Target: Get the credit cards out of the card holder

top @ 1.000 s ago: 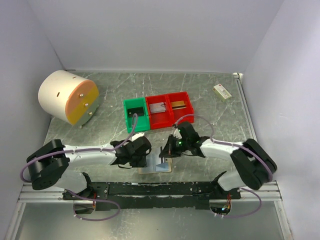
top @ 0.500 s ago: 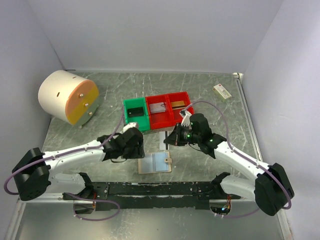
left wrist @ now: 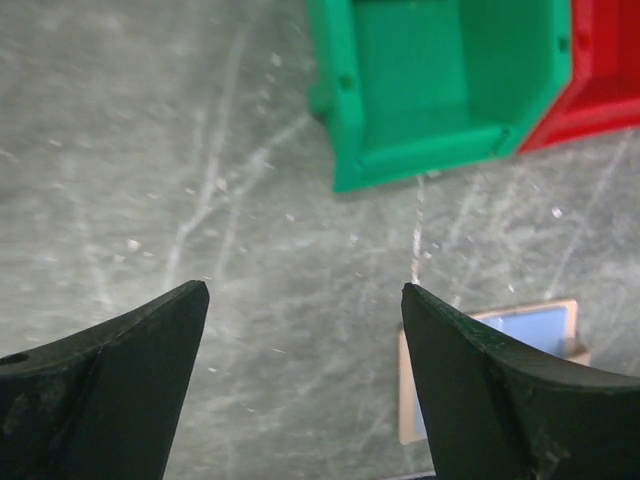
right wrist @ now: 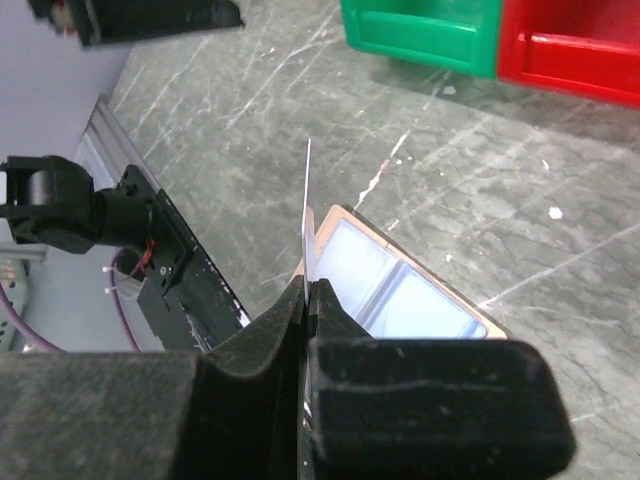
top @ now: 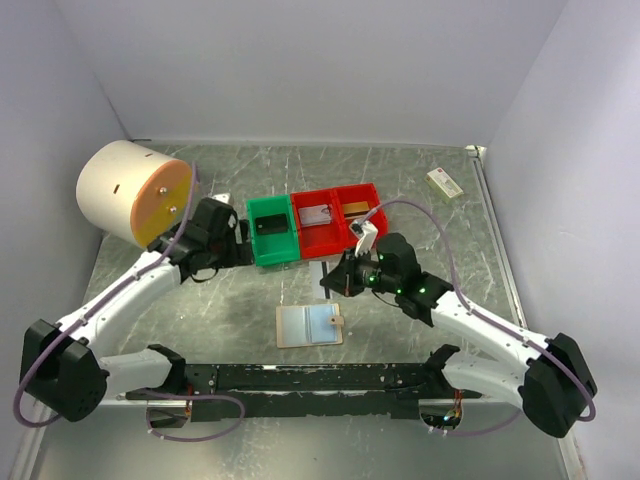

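The card holder (top: 309, 325) lies open on the table in front of the bins, tan with pale blue pockets; it also shows in the right wrist view (right wrist: 400, 290) and partly in the left one (left wrist: 520, 330). My right gripper (top: 335, 283) hangs above its far edge, shut on a thin credit card (right wrist: 306, 200) seen edge-on. My left gripper (top: 238, 250) is open and holds nothing, left of the green bin (top: 272, 230). A dark card (top: 268, 225) lies in the green bin. A silver card (top: 316, 215) and a gold card (top: 357, 208) lie in the red bins (top: 340, 235).
A white drum with an orange face (top: 132, 192) stands at the back left. A small white-and-green box (top: 445, 183) lies at the back right. The black base rail (top: 320, 380) runs along the near edge.
My left gripper has opened and swung from beside the holder back and left to the green bin. My right gripper rose off the holder toward the bins, still shut on the card.
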Available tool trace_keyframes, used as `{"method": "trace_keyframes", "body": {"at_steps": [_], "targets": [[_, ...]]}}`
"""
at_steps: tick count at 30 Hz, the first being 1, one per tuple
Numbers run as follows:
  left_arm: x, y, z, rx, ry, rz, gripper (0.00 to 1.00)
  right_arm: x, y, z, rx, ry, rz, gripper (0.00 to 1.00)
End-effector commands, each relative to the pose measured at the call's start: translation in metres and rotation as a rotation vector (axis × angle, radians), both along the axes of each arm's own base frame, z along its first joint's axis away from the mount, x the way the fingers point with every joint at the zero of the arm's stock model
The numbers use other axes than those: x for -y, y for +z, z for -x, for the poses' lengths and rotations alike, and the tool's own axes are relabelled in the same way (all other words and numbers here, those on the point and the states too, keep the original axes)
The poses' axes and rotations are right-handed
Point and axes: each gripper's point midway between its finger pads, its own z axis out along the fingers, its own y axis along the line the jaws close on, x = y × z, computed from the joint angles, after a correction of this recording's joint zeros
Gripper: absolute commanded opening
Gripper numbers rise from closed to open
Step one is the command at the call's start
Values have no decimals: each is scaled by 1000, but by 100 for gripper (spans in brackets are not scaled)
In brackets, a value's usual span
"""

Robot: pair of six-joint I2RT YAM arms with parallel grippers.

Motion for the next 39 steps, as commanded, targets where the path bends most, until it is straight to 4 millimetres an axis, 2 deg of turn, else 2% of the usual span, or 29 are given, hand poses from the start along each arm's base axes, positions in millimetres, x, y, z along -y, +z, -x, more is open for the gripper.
{"method": "trace_keyframes", "body": {"at_steps": [1, 3, 5, 8, 12, 18, 24, 30, 35, 39], "targets": [[-43, 19, -16, 32, 16, -83, 93, -12, 33, -6, 212, 23, -12, 0], [-69, 22, -23, 54, 85, -92, 98, -17, 42, -7, 293, 31, 12, 0], [-91, 25, -27, 86, 152, -97, 99, -20, 48, -8, 364, 43, 40, 0], [-108, 23, -23, 132, 211, -116, 99, -19, 58, -16, 457, 51, 80, 0], [-113, 35, -21, 180, 235, -116, 99, -13, 70, -34, 580, 17, 148, 0], [-115, 39, -16, 191, 251, -114, 98, 4, 90, -67, 701, -107, 244, 0], [-118, 38, -16, 185, 258, -132, 98, 29, 105, -103, 676, -167, 223, 0], [-119, 38, -16, 182, 262, -134, 97, 59, 110, -138, 639, -258, 235, 0], [-121, 39, -15, 185, 276, -138, 97, 108, 116, -171, 557, -381, 129, 0], [-121, 38, -15, 181, 275, -141, 97, 134, 130, -187, 546, -417, 24, 0]]}}
